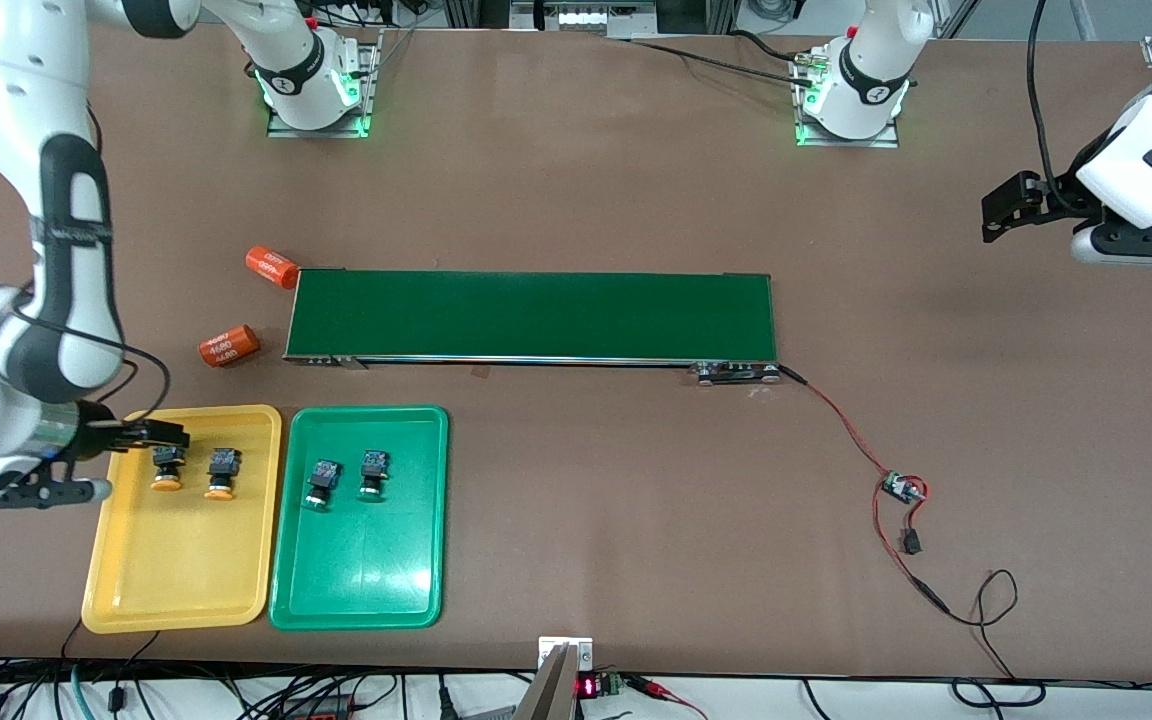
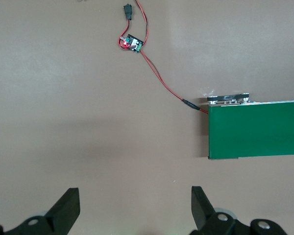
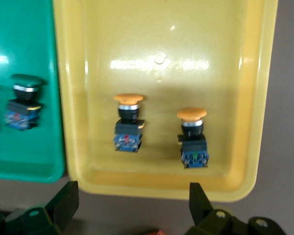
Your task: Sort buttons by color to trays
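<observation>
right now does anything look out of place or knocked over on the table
Sorting looks right. Two orange cylinders lie on their sides at the right arm's end of the dark-green belt, outside both trays. All four buttons lie tipped over.

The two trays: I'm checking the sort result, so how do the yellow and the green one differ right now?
The yellow plastic tray holds two orange-capped push-buttons; the green plastic tray holds two green-capped push-buttons. The yellow tray lies toward the right arm's end of the table, with the open right tool above its edge; nothing is over the green tray. Both are shallow, rounded rectangles of like size, side by side.
</observation>
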Controlling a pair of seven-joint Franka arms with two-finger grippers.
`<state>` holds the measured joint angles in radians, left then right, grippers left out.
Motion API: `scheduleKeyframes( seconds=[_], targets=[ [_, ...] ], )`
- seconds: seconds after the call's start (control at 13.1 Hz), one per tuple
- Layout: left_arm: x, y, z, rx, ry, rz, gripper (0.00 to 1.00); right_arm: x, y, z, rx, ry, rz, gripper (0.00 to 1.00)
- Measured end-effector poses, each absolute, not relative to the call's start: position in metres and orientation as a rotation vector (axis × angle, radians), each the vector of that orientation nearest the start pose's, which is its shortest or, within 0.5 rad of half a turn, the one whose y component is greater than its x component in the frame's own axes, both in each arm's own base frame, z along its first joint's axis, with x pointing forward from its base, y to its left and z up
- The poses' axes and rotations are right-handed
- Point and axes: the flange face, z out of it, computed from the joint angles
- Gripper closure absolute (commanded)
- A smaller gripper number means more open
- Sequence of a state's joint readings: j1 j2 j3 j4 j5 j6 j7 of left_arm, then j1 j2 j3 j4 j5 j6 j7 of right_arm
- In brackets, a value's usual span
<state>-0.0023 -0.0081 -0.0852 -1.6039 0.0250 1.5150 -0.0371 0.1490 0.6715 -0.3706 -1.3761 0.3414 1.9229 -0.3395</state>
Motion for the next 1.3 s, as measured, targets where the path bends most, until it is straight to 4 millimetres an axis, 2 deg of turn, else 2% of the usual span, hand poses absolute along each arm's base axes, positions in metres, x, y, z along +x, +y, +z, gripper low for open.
scheduleKeyframes(
  seconds=[0.31, 0.53, 0.69, 0.76, 1.07, 1.14, 1.22, 1.3],
  targets=[
    [0.543, -0.045, 0.609, -3.107, 0.078, 0.123, 0.0, 0.69, -0.079, 0.393, -2.994, -0.038, 0.166, 0.0],
    [0.543, -0.046, 0.609, -3.107, 0.079, 0.124, 0.0, 0.663, -0.076, 0.459, -2.996, 0.084, 0.226, 0.0],
    [0.543, -0.046, 0.609, -3.107, 0.08, 0.124, 0.0, 0.645, -0.06, 0.496, -3.005, 0.147, 0.268, 0.0],
    [0.543, -0.046, 0.609, -3.107, 0.08, 0.124, 0.0, 0.639, -0.045, 0.511, -3.027, 0.143, 0.274, 0.0],
    [0.543, -0.046, 0.609, -3.107, 0.081, 0.124, 0.0, 0.623, 0.023, 0.543, -3.108, 0.112, 0.272, 0.0],
    [0.543, -0.046, 0.609, -3.107, 0.081, 0.124, 0.0, 0.62, 0.031, 0.548, -3.119, 0.11, 0.266, 0.0],
    [0.543, -0.046, 0.609, -3.107, 0.081, 0.124, 0.0, 0.616, 0.029, 0.552, -3.135, 0.116, 0.265, 0.0],
    [0.543, -0.046, 0.609, -3.107, 0.082, 0.124, 0.0, 0.613, 0.015, 0.554, -3.143, 0.144, 0.264, 0.0]
  ],
)
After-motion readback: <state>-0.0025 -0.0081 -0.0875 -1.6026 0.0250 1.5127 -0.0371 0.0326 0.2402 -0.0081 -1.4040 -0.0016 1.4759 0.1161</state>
